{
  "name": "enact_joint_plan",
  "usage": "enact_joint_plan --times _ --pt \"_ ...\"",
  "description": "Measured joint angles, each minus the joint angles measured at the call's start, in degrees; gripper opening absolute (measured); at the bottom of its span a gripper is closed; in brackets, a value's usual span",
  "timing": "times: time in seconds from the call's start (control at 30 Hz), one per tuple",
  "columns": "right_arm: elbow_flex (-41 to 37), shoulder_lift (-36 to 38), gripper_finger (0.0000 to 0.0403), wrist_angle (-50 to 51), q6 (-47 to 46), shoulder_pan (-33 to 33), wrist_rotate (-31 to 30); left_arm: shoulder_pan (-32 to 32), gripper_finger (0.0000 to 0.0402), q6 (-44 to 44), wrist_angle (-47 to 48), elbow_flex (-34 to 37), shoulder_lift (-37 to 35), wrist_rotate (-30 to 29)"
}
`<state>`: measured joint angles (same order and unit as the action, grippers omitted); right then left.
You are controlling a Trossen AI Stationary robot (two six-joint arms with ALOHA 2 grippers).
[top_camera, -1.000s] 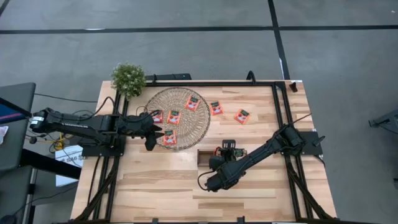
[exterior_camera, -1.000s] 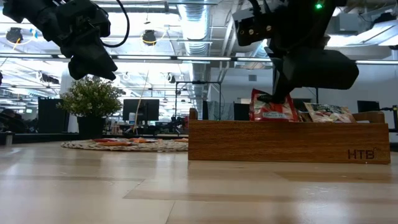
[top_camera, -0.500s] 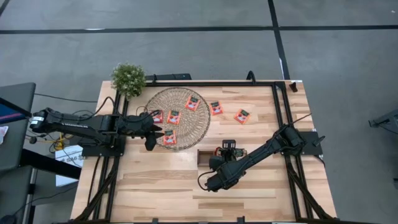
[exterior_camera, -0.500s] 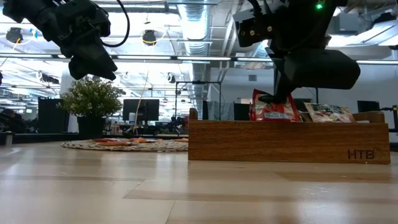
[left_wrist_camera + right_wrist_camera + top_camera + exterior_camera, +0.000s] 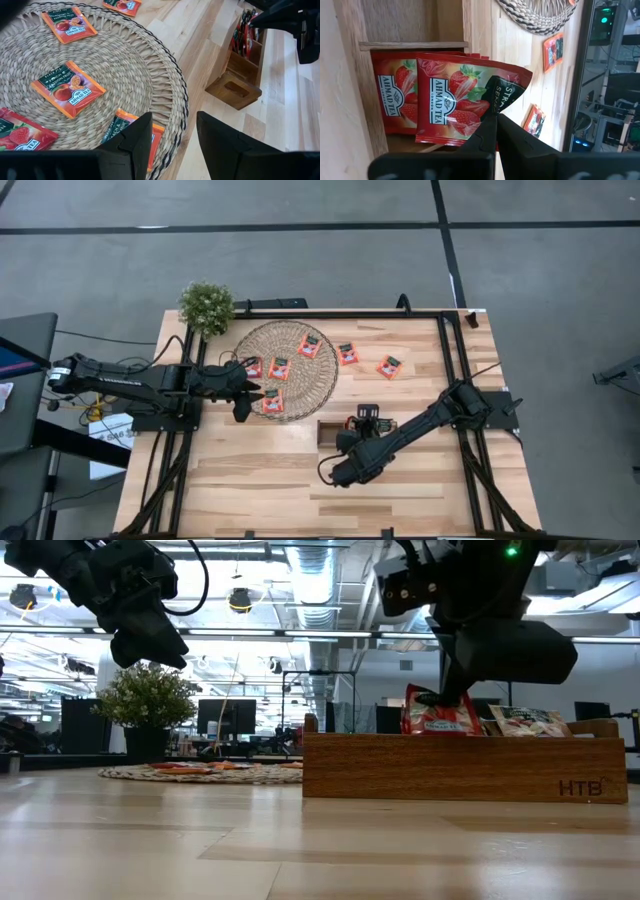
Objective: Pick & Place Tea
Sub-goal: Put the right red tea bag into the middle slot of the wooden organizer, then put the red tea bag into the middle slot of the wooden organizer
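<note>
high view: i see six red sachets in the open, four on the round woven mat (image 5: 286,366), two on the bare table (image 5: 260,470) right of it (image 5: 347,354) (image 5: 389,366). left gripper (image 5: 243,395) hangs over the mat's left edge. right gripper (image 5: 352,442) is over the wooden tray (image 5: 325,431), which sits just below the mat.

low view: tray (image 5: 460,768) reads as a brown box with "htb" on its side. a red strawberry sachet (image 5: 436,712) stands upright out of it, right gripper (image 5: 442,695) at its top edge. a paler sachet (image 5: 527,721) lies beside it in the tray. left gripper (image 5: 150,640) is up high, off the table.

left wrist view: left fingers (image 5: 132,142) are apart, nothing between them, above the mat (image 5: 160,70). sachets here are orange-red with fruit pictures and a dark green band (image 5: 67,89) (image 5: 68,23).

right wrist view: right fingers (image 5: 487,131) are pinched together on the held sachet's (image 5: 465,102) corner. it's red, strawberries printed, white "ahmad tea" label, dark green corner. it sits in the tray compartment in front of another like it (image 5: 392,97).
</note>
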<state>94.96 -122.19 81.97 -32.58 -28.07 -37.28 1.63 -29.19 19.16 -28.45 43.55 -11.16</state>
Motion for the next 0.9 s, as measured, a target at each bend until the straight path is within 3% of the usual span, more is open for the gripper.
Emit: enact_joint_plan --times 0.5,0.9 --pt "0.0 0.0 0.0116 0.5 0.0 0.8 0.0 0.0 0.0147 0.0 0.0 0.0 0.0 0.0" --pt "3.4 1.6 0.0102 8.1 -1.5 0.8 -2.2 0.0 0.0147 0.1 0.0 0.0 0.0 -0.2"
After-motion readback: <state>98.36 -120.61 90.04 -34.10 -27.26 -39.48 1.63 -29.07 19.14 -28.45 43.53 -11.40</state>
